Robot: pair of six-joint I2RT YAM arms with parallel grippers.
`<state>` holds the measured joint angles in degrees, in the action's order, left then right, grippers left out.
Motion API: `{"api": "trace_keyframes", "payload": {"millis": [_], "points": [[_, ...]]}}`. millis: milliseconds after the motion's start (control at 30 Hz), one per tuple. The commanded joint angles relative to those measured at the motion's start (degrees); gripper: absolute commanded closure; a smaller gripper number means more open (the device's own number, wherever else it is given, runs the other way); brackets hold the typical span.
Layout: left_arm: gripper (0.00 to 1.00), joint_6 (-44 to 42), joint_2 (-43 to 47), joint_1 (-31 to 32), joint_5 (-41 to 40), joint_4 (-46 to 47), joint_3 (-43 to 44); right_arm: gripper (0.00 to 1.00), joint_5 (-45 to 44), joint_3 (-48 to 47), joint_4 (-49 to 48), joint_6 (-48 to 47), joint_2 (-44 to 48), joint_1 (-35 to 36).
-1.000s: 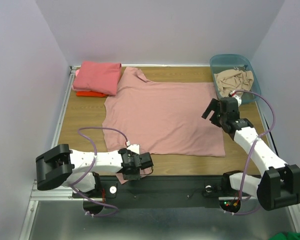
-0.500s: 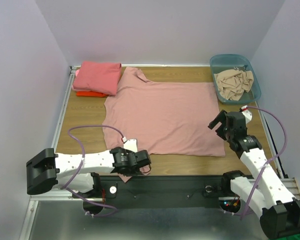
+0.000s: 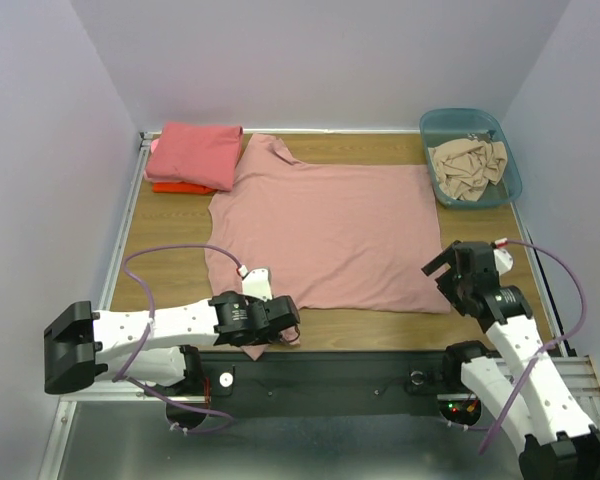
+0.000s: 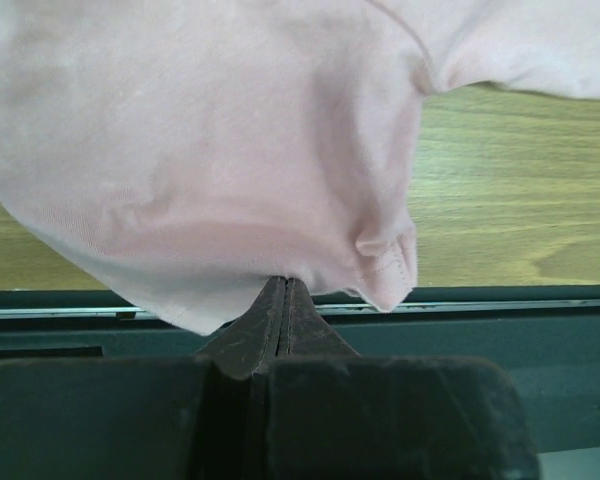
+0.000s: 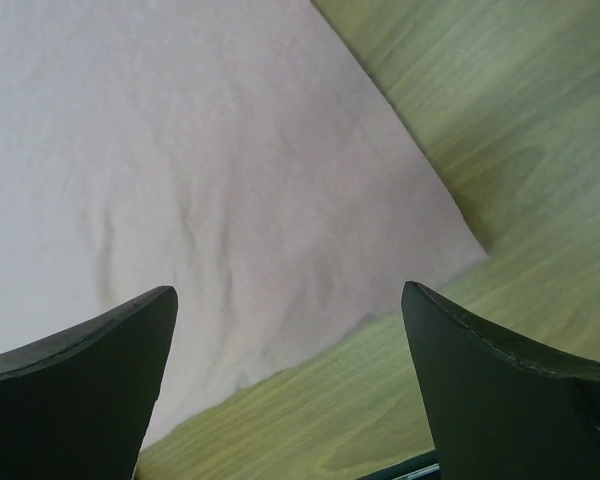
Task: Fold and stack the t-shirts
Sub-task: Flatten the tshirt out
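Observation:
A large dusty pink t-shirt (image 3: 325, 235) lies spread flat across the wooden table. Its near left sleeve (image 4: 230, 200) hangs at the table's front edge, and my left gripper (image 3: 283, 333) is shut on that sleeve's hem, as the left wrist view shows (image 4: 283, 285). My right gripper (image 3: 448, 277) hovers open over the shirt's near right corner (image 5: 450, 250), with nothing between its fingers (image 5: 288, 295). At the back left a folded coral-pink t-shirt (image 3: 192, 153) rests on an orange-red one (image 3: 172, 187).
A teal bin (image 3: 512, 170) holding crumpled beige cloth (image 3: 467, 168) stands at the back right. A dark metal rail (image 3: 370, 362) runs along the near edge. Purple walls close in the table on three sides.
My left gripper has closed on the sleeve hem and risen slightly. The right arm has swung from beside the bin back toward the shirt's near right corner, still open.

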<state>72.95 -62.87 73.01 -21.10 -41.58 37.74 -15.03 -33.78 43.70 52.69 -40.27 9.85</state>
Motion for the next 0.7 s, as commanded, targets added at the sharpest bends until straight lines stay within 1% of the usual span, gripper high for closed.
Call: {"api": "trace_keyframes", "payload": {"millis": [0, 67, 167, 267, 367, 467, 500, 533, 567, 633, 667], "points": [[1.00, -0.26, 1.44, 0.20, -4.38, -2.27, 2.95, 0.00, -3.26, 2.22, 7.01, 9.88, 5.89, 0.35], [1.00, -0.26, 1.61, 0.02, -5.35, -2.63, 2.96, 0.00, -2.99, 4.50, 7.10, 14.08, 10.29, 0.44], [1.00, -0.26, 2.05, 0.11, -6.23, -3.15, 3.13, 0.00, -4.13, 7.76, 6.84, 17.61, 12.32, 0.44], [1.00, -0.44, 2.23, -0.06, -6.50, -3.07, 3.05, 0.02, -4.05, 8.99, 6.05, 19.20, 11.36, 0.44], [1.00, -1.14, 1.79, -0.06, -4.83, -1.84, 2.17, 0.03, -3.43, 11.62, 3.77, 19.12, 9.95, 0.35], [0.99, -1.93, -1.19, -0.06, -2.98, -1.31, 1.46, 0.04, -1.85, 14.08, 0.35, 19.03, 7.76, 0.44], [0.92, -1.93, -1.20, -0.06, -2.72, -1.31, 1.64, 0.04, -1.85, 14.35, -0.19, 18.95, 7.75, 0.44], [0.80, -2.28, -2.59, -0.06, -1.76, -1.13, 1.81, 0.05, -1.94, 14.44, -0.55, 18.77, 7.23, 0.44], [0.63, -2.89, -3.13, -0.15, -1.31, -0.17, 1.73, 0.05, -2.02, 14.44, -0.72, 18.42, 7.14, 0.44], [0.53, -5.86, -4.54, -0.06, 1.31, 2.37, 1.03, 0.09, -2.81, 14.36, -0.99, 18.07, 7.48, 0.44], [0.45, -7.19, -4.89, -0.15, 2.63, 6.12, 0.59, 0.17, -3.25, 14.44, -0.99, 17.89, 7.84, 0.44]]}}
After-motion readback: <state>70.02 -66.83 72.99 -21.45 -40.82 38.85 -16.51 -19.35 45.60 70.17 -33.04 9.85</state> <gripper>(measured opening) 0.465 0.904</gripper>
